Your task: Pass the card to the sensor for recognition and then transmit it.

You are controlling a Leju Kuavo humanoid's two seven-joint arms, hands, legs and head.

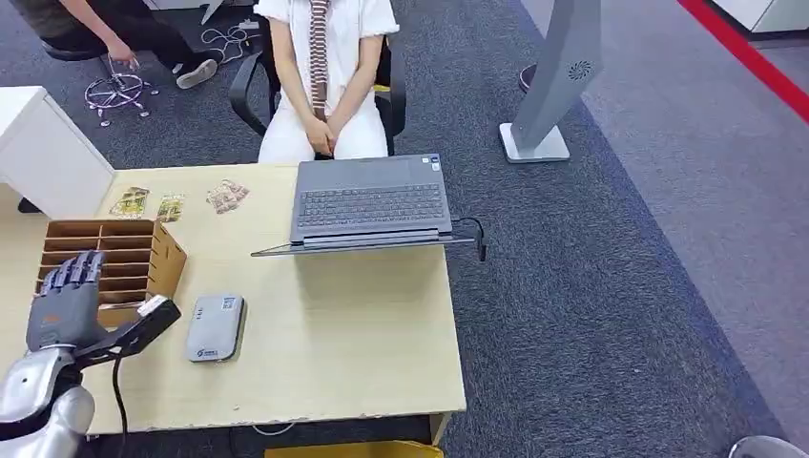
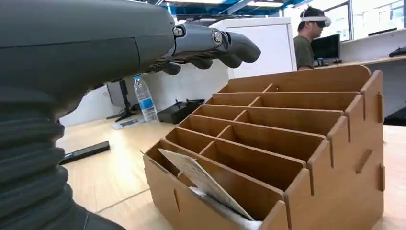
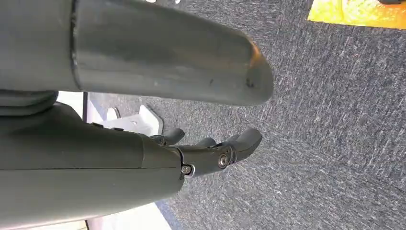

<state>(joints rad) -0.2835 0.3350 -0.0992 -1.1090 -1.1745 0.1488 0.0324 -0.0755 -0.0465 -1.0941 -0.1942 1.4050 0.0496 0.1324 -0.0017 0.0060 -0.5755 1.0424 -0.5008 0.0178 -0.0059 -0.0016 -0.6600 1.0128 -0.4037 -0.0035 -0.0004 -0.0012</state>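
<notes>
A white card [image 2: 206,184] leans in the end slot of a brown wooden organizer [image 2: 297,143], the slot nearest my wrist. The organizer [image 1: 162,250] stands at the desk's left edge. My left hand [image 1: 65,298] hovers over it with fingers [image 2: 215,45] stretched out above the slots, holding nothing; the wrist camera points toward the sensor. The sensor, a flat grey card reader [image 1: 215,327], lies on the desk just right of the organizer. My right hand [image 3: 210,153] hangs over dark carpet, fingers loosely extended and holding nothing.
An open laptop [image 1: 372,200] sits at the desk's far right. A person [image 1: 329,67] sits behind the desk. Three snack packets [image 1: 172,205] lie at the back left. A white cabinet [image 1: 48,153] adjoins the desk. A grey kiosk stand [image 1: 553,86] rises from the carpet.
</notes>
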